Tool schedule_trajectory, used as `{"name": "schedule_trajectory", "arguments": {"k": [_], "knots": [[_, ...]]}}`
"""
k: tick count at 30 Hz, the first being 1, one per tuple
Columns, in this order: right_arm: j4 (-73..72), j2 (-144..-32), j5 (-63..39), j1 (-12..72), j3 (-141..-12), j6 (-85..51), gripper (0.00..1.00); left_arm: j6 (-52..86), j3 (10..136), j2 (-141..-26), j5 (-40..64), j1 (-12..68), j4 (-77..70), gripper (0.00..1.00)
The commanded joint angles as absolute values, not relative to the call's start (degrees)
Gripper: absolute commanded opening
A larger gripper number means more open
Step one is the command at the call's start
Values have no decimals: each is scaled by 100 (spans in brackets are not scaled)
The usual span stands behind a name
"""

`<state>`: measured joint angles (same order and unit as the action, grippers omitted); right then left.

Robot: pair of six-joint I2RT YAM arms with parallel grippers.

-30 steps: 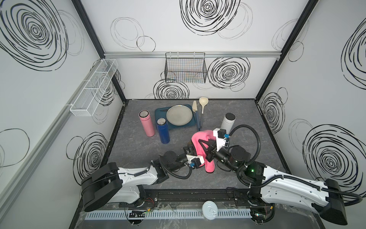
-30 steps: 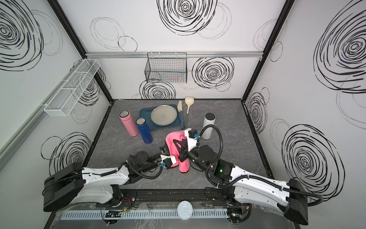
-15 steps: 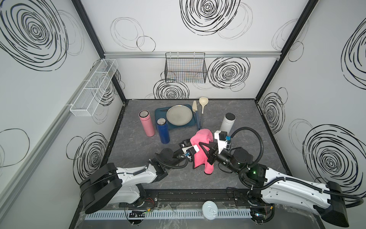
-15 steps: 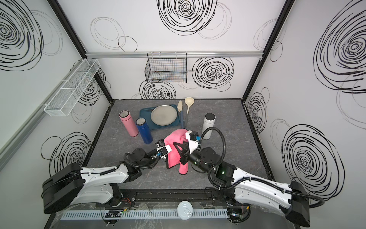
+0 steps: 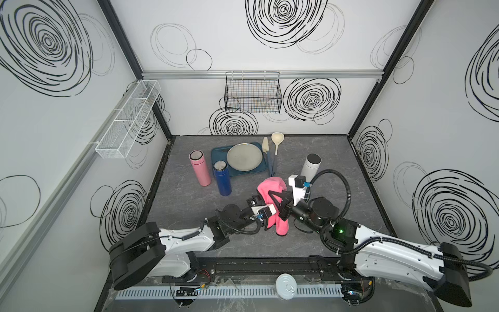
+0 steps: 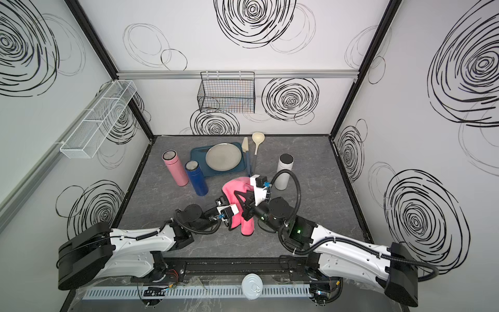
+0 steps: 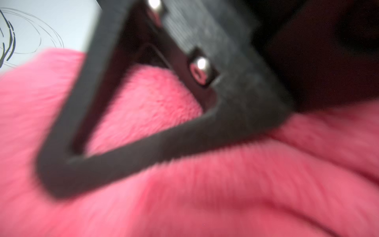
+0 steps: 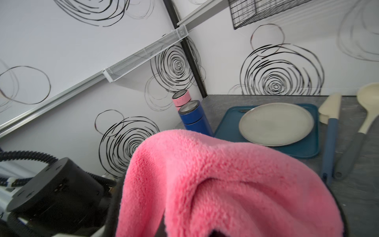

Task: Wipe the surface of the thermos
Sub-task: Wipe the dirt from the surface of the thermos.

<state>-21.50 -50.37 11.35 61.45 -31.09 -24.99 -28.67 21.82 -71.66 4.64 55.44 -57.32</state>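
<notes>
A pink cloth (image 5: 271, 185) (image 6: 233, 189) is draped in a tall hump at the table's middle front. What it covers is hidden. My right gripper (image 5: 271, 193) (image 6: 237, 193) is shut on the cloth near its top; the cloth (image 8: 225, 174) fills the lower middle of the right wrist view. My left gripper (image 5: 259, 200) (image 6: 222, 201) reaches in from the left, with its jaws buried under the cloth, open. The left wrist view shows only the cloth (image 7: 225, 195), a black right finger (image 7: 143, 151) and a bit of wall. Three thermoses stand uncovered: pink (image 5: 199, 170), blue (image 5: 222, 179) and white (image 5: 310, 168).
A blue tray (image 5: 218, 154) with a grey plate (image 5: 244, 156) lies behind the cloth. A spatula (image 5: 266, 148) and a ladle (image 5: 276, 140) lie beside it. A black wire basket (image 5: 252, 93) hangs on the back wall and a white rack (image 5: 127, 118) on the left wall.
The left gripper moved back along the cloth hump, then forward again a little. The right gripper and the cloth's top shifted slightly left. The right gripper stays shut, the left one open.
</notes>
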Motion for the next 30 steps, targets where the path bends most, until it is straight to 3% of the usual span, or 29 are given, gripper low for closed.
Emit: {"name": "schedule_trajectory", "arguments": {"k": [1,7,10,15,24,28,30], "knots": [[-1706,-5003,983,6112,-2864,-2575,0,-2700,2373,-6709,796,5563,-7523,0],[-1580,-5591,1728,7048,-3362,-2075,0,-2716,2303,-6619,878,5603,-7541,0],[-1565,-5451,1878,6820,-3263,-2210,0,-2747,2303,-6602,896,5599,-7541,0],[-1581,-4900,1039,5796,-2802,-2706,0,-2786,2277,-6524,896,5610,-7525,0],[-1823,-5356,1477,6925,-3187,-2154,0,-2870,2235,-6569,937,5639,-7566,0],[-1649,-5071,1918,6665,-3123,-2341,0,-2813,2234,-6531,710,5636,-7582,0],[-1462,-4851,1854,6158,-2948,-2727,0,-2566,2236,-6515,368,5621,-7722,0]]}}
